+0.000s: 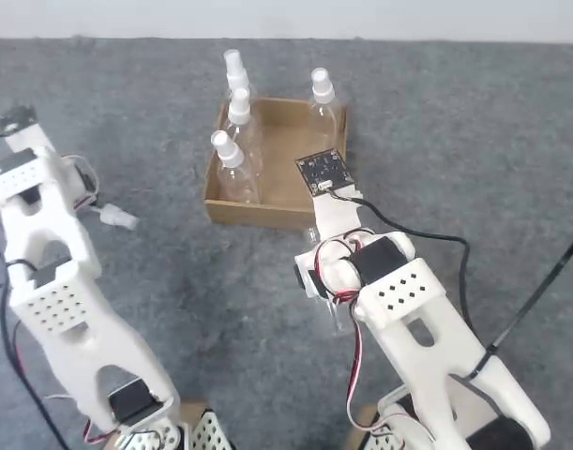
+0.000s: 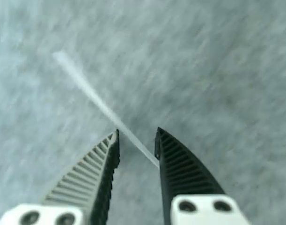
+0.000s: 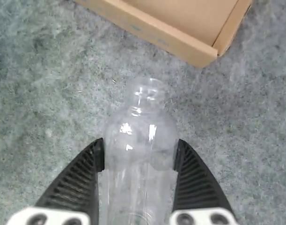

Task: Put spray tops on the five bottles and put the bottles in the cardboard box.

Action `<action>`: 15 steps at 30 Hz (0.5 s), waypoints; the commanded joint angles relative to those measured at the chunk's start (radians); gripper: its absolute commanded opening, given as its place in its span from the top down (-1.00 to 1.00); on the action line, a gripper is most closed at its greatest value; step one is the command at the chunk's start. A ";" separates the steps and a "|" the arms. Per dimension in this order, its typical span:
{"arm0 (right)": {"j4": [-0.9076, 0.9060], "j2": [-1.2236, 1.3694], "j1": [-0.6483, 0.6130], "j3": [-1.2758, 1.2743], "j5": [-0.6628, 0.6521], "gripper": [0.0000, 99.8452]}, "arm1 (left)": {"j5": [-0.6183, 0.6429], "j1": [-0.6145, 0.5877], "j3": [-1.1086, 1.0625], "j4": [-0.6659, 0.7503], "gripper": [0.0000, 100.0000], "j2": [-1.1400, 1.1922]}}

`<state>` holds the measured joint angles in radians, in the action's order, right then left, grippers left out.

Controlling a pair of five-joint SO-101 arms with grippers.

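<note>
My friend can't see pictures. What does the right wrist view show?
A clear bottle with no spray top is gripped between the right tool's black fingers. Beyond it lies a corner of the box on grey carpet.

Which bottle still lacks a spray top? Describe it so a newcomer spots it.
Find the cardboard box on the carpet. Outside its near wall, a clear bottle sits between the fingers of the right gripper. Unlike the four capped bottles in the box, its neck is bare.

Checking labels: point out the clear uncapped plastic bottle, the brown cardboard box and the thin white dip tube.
clear plastic bottle (image 3: 140,135): right wrist view, shoulder.
brown cardboard box (image 1: 253,214): high view, front wall.
thin white dip tube (image 2: 93,99): left wrist view, mid-length.
</note>
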<state>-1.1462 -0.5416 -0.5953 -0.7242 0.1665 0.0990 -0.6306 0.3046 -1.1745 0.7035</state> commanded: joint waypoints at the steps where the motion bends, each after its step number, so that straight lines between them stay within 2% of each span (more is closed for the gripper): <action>1: 0.015 -0.042 0.012 0.014 0.005 0.96 | -0.012 -0.006 0.099 -0.198 0.78 -0.052; 9: 0.015 -0.045 0.012 0.014 0.005 0.96 | -0.083 -0.026 0.099 -0.404 0.78 -0.129; 15: 0.013 -0.047 0.012 0.012 0.005 0.96 | -0.117 -0.110 0.097 -0.445 0.78 -0.147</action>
<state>-1.1462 -0.5416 -0.5953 -0.7242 0.1665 0.0253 -0.6920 0.3537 -1.5888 0.6529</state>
